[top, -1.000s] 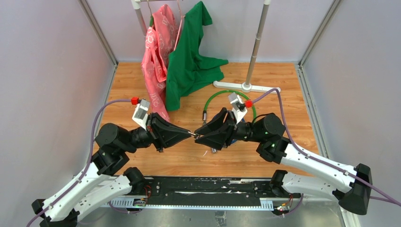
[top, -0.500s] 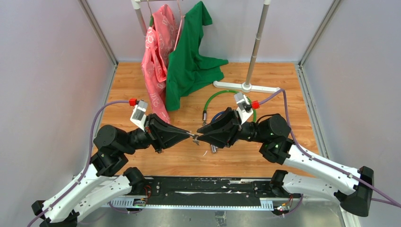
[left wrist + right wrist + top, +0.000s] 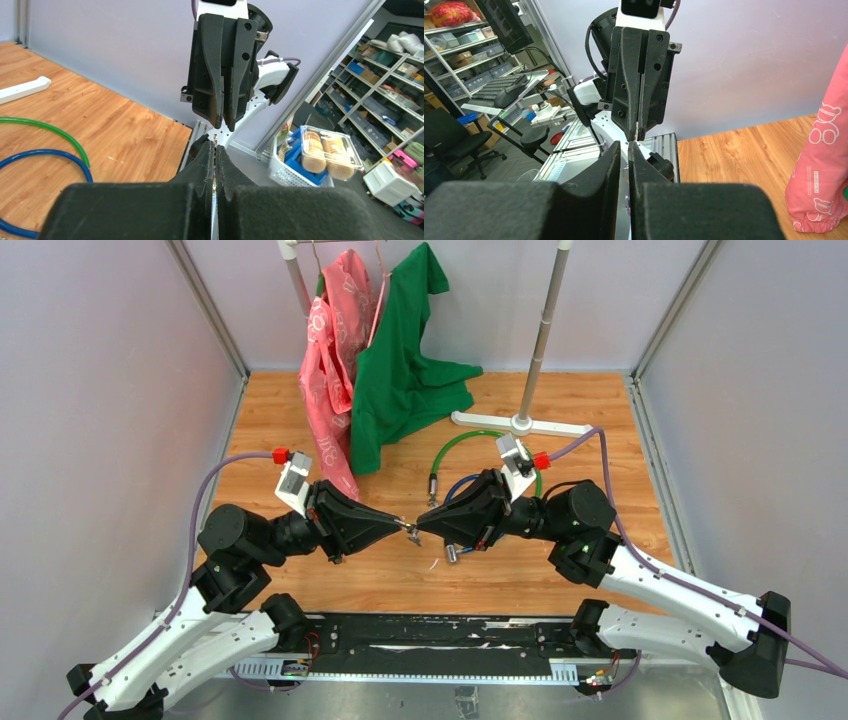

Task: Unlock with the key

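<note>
My left gripper [image 3: 403, 527] is shut on a thin metal key [image 3: 411, 531], whose tip pokes out past the fingertips in the left wrist view [image 3: 215, 139]. My right gripper [image 3: 424, 525] faces it tip to tip, a short way off. Its jaws stand a narrow slit apart, with nothing between them in the right wrist view [image 3: 627, 147]. Two cable locks lie on the floor below the right gripper. One is green and one is blue, each with a small metal lock end [image 3: 452, 554].
A garment rack stands at the back with a pink garment [image 3: 330, 370] and a green shirt [image 3: 400, 370] draping onto the floor. The rack's white foot [image 3: 520, 424] lies just behind the green cable. Grey walls close in both sides.
My right gripper has nearly shut its jaws, which stood open a second ago. The left gripper still holds the key in place.
</note>
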You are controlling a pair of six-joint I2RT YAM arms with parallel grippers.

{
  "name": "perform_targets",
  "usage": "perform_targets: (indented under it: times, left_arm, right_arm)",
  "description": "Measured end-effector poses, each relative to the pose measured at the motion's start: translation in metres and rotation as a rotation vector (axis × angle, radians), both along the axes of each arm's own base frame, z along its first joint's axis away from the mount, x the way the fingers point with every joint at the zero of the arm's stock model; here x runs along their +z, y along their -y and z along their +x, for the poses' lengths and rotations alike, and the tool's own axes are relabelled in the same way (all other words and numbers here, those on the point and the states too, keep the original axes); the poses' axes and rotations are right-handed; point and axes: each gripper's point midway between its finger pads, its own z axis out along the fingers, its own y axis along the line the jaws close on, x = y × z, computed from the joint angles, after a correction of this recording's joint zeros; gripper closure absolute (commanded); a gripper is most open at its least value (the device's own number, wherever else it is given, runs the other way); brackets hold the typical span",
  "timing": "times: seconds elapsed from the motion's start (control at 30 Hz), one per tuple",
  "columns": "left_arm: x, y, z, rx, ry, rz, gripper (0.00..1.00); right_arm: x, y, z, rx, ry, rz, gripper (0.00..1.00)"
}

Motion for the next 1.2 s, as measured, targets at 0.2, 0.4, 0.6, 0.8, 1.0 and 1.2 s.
perform_targets:
  times: [0.2, 0.4, 0.6, 0.8, 1.0, 1.2]
  left_arm:
    - [0.002, -0.001, -0.001, 0.001, 0.005, -0.005, 1.0]
    - [0.002, -0.002, -0.001, 0.003, 0.005, -0.006, 1.0]
    - [0.002, -0.002, -0.001, 0.005, 0.005, -0.007, 1.0]
    - [0.003, -0.003, -0.002, 0.006, 0.009, -0.012, 1.0]
    - [0.004, -0.003, 0.0, 0.013, 0.007, -0.014, 1.0]
    - [0.005, -0.004, 0.001, 0.019, 0.009, -0.018, 1.0]
  right_arm:
    - [0.0, 0.0, 0.0, 0.0, 0.0, 0.0, 0.8]
    - [0.0, 0.0, 0.0, 0.0, -0.001, -0.001, 0.7]
    - [-0.002, -0.002, -0.001, 0.012, -0.007, -0.009, 0.58]
    - [-0.007, -0.006, -0.001, 0.028, -0.019, -0.024, 0.65]
    - [-0.01, -0.01, -0.001, 0.041, -0.032, -0.036, 0.71]
    - [-0.007, -0.013, -0.004, 0.055, -0.03, -0.032, 0.76]
